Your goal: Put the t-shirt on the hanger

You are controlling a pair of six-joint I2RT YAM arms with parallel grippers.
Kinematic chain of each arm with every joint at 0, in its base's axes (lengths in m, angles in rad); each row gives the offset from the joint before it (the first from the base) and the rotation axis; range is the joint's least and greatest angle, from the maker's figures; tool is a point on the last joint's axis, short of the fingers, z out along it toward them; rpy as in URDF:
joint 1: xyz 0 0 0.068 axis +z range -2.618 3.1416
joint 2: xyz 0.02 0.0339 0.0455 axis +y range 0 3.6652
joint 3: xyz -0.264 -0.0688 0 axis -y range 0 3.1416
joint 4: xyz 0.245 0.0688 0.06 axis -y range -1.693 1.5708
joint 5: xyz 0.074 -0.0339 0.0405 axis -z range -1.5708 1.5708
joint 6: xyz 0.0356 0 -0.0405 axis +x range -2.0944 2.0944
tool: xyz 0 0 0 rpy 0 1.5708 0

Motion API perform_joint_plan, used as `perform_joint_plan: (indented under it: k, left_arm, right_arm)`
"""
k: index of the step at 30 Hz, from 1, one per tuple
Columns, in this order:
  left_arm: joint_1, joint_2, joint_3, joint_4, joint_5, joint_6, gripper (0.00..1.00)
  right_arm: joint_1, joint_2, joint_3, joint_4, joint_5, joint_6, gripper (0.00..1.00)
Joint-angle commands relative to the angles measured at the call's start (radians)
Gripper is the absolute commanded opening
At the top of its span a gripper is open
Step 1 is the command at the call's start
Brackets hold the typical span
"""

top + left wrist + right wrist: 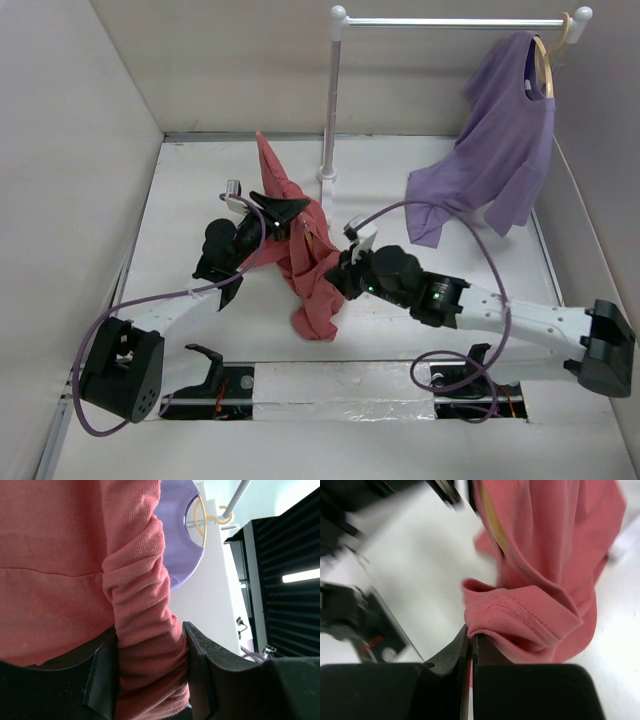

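Hiding nearly all the hanger (492,522), t-shirt (312,285) bunched in left hand (150,675)

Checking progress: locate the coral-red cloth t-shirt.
Top view, centre: the coral-red t-shirt hangs bunched between left gripper and right gripper, near the white rail post.

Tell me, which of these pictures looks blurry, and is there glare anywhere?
Right wrist view: the upper-left background is smeared, the t-shirt hem sharp. Left wrist view: a light strip glares at the right. Top view: evenly lit, crisp.
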Motion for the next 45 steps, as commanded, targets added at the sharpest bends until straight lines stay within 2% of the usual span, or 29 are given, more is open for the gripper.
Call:
perform_joint_plan:
  k: [1, 3, 4, 6, 8, 9, 13, 15, 16, 17, 18, 19, 21, 22, 25, 27, 28, 29, 34, 40, 45]
  left_arm:
    - [-0.001, -0.050, -0.031, 0.211, 0.040, -0.047, 0.00]
    - [0.009, -0.060, -0.045, 0.217, 0.055, -0.047, 0.00]
    - [0.009, -0.062, -0.049, 0.217, 0.061, -0.046, 0.00]
    - [0.020, -0.062, -0.052, 0.229, 0.076, -0.049, 0.00]
    - [0.020, -0.057, -0.051, 0.237, 0.090, -0.050, 0.00]
    - [0.020, -0.057, -0.048, 0.238, 0.095, -0.049, 0.00]
    - [0.020, -0.050, -0.043, 0.235, 0.119, -0.043, 0.00]
    - [0.020, -0.048, -0.043, 0.234, 0.127, -0.038, 0.00]
    - [0.020, -0.045, -0.043, 0.234, 0.132, -0.036, 0.00]
    - [0.020, -0.047, -0.042, 0.234, 0.144, -0.038, 0.00]
    - [0.020, -0.045, -0.042, 0.234, 0.150, -0.035, 0.00]
    - [0.020, -0.045, -0.042, 0.231, 0.153, -0.035, 0.00]
    - [0.020, -0.048, -0.043, 0.226, 0.164, -0.032, 0.00]
    - [0.020, -0.051, -0.043, 0.221, 0.169, -0.029, 0.00]
    - [0.020, -0.065, -0.046, 0.204, 0.172, -0.020, 0.00]
    - [0.029, -0.071, -0.042, 0.197, 0.172, -0.009, 0.00]
    - [0.029, -0.068, -0.040, 0.195, 0.173, -0.009, 0.00]
    - [0.029, -0.062, -0.040, 0.197, 0.176, -0.009, 0.00]
    - [0.029, -0.018, -0.058, 0.243, 0.193, -0.032, 0.00]
    - [0.029, 0.041, -0.124, 0.394, 0.218, -0.107, 0.00]
    - [0.029, 0.067, -0.157, 0.444, 0.202, -0.119, 0.00]
  right_arm:
    - [0.027, 0.056, -0.020, -0.081, -0.030, 0.007, 0.11]
    - [0.027, 0.042, -0.047, -0.112, -0.039, 0.016, 0.38]
    - [0.041, 0.007, -0.052, -0.155, -0.027, 0.021, 0.59]
    - [0.041, -0.045, -0.055, -0.190, -0.019, 0.024, 0.71]
    - [0.041, -0.125, -0.046, -0.216, 0.007, 0.016, 0.73]
    - [0.041, -0.151, -0.034, -0.219, 0.020, 0.013, 0.70]
    - [0.010, -0.145, 0.008, -0.180, 0.031, -0.066, 0.00]
    - [-0.014, -0.104, 0.019, -0.151, 0.024, -0.085, 0.00]
    - [-0.026, -0.078, 0.028, -0.123, -0.001, -0.094, 0.08]
    - [-0.037, -0.056, 0.032, -0.109, -0.010, -0.102, 0.23]
    - [-0.059, -0.012, 0.036, -0.098, -0.018, -0.106, 0.42]
    - [-0.059, 0.008, 0.040, -0.069, -0.059, -0.119, 0.66]
    - [-0.070, 0.040, 0.055, -0.066, -0.079, -0.128, 0.73]
    - [-0.070, 0.066, 0.059, -0.061, -0.088, -0.131, 0.73]
    - [-0.070, 0.088, 0.052, -0.057, -0.125, -0.136, 0.70]
    - [-0.070, 0.085, 0.037, -0.043, -0.134, -0.131, 0.33]
    - [-0.070, 0.068, 0.034, -0.044, -0.125, -0.122, 0.11]
    - [-0.070, 0.056, 0.034, -0.043, -0.122, -0.116, 0.02]
    - [-0.070, 0.010, 0.110, -0.005, -0.095, -0.128, 0.00]
    - [-0.174, 0.151, 0.270, -0.018, -0.105, -0.054, 0.00]
    - [-0.183, 0.200, 0.362, -0.005, -0.144, 0.051, 0.00]
